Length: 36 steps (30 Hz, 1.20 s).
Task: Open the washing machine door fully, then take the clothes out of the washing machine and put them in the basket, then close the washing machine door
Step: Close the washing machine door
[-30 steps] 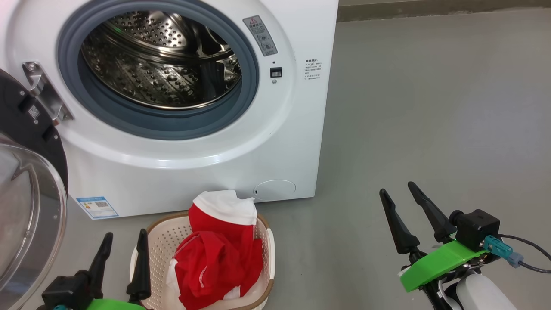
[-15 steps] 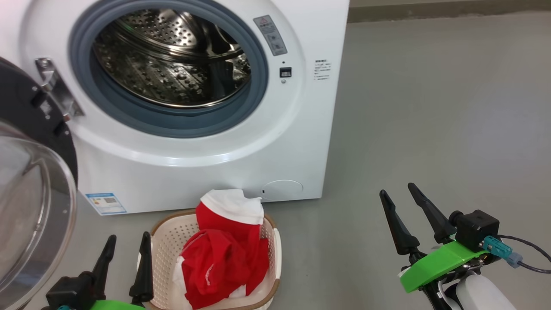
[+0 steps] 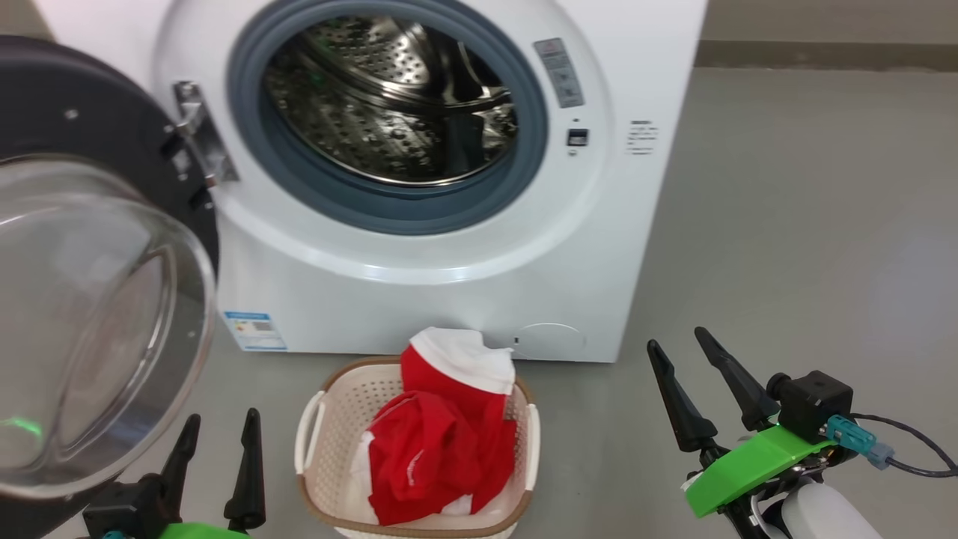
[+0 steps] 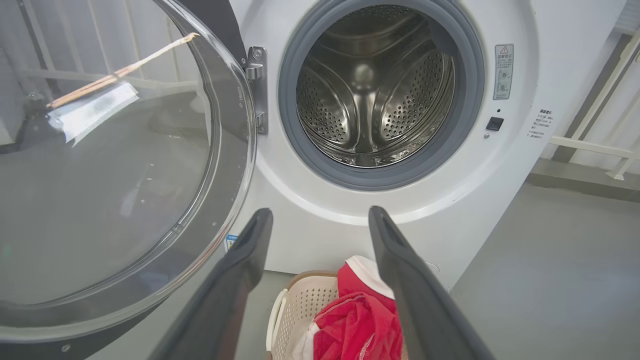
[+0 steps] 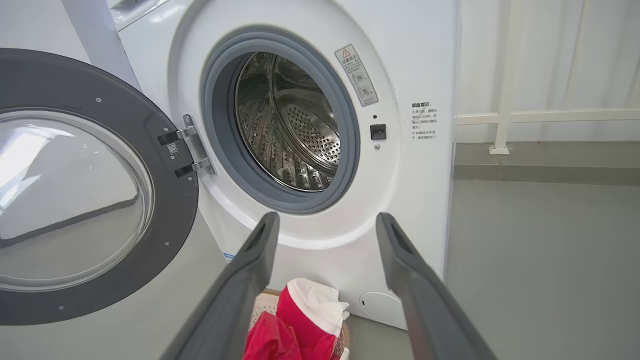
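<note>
While door point(image 3: 97, 299) stands open, clothes point(image 3: 441, 449) fill basket point(image 3: 333, 419).

No word or number is legible anywhere; all the print is too small. On the white front of the washing machine point(image 3: 449, 299), at the upper right of the drum opening, a grey warning label point(image 3: 559, 72) carries a red warning triangle above small pictograms and lines too fine to read. Further right stands a block of black print point(image 3: 642, 137), several short lines. At the lower left of the front sits a blue label point(image 3: 255, 331) with a code square. The washing machine door point(image 5: 172, 210) bears a small code sticker point(image 5: 172, 148) beside its hinge. The clothes point(image 3: 434, 457) show a tiny white mark, unreadable.
</note>
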Motion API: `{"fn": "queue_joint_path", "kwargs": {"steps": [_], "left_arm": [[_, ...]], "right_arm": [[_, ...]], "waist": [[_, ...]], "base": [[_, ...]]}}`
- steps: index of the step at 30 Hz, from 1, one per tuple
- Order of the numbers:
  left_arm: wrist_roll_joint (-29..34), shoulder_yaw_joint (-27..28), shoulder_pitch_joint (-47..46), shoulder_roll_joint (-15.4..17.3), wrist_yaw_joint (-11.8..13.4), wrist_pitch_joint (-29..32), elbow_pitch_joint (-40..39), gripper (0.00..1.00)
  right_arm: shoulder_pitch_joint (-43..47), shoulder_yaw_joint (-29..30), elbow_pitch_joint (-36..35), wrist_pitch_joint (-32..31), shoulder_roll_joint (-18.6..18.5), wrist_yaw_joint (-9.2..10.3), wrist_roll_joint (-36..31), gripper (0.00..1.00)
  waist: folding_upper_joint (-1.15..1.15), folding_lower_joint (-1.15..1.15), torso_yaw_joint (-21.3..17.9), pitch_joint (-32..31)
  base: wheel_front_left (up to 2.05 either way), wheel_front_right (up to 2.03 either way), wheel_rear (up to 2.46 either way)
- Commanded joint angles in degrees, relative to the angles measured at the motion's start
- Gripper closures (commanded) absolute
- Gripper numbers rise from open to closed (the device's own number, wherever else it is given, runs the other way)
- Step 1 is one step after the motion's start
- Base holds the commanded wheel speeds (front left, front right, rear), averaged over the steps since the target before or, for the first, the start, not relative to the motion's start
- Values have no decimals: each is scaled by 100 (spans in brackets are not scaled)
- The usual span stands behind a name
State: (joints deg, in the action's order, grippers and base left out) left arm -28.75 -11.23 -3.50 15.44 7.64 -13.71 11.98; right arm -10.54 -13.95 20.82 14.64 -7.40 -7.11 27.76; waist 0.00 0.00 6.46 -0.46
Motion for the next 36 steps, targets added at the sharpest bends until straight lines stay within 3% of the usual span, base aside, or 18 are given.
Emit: {"fn": "queue_joint_path", "kwargs": {"steps": [1,23,36], "left_arm": [[29,201,-155,153,56,-17,-96,0],[79,195,-124,138,345,-17,-94,0],[91,176,-81,192,453,28,-206,0]], "right_arm": [[-31,-144,-102,36,-28,-37,48,0],[-37,-366,0,36,46,-37,173,0],[-56,-472,28,36,102,-37,205,0]], "waist": [[0,0,272,-40],[0,0,1751,-122],[0,0,2169,-133]], "base": [[0,0,0],[0,0,0],[0,0,0]]}}
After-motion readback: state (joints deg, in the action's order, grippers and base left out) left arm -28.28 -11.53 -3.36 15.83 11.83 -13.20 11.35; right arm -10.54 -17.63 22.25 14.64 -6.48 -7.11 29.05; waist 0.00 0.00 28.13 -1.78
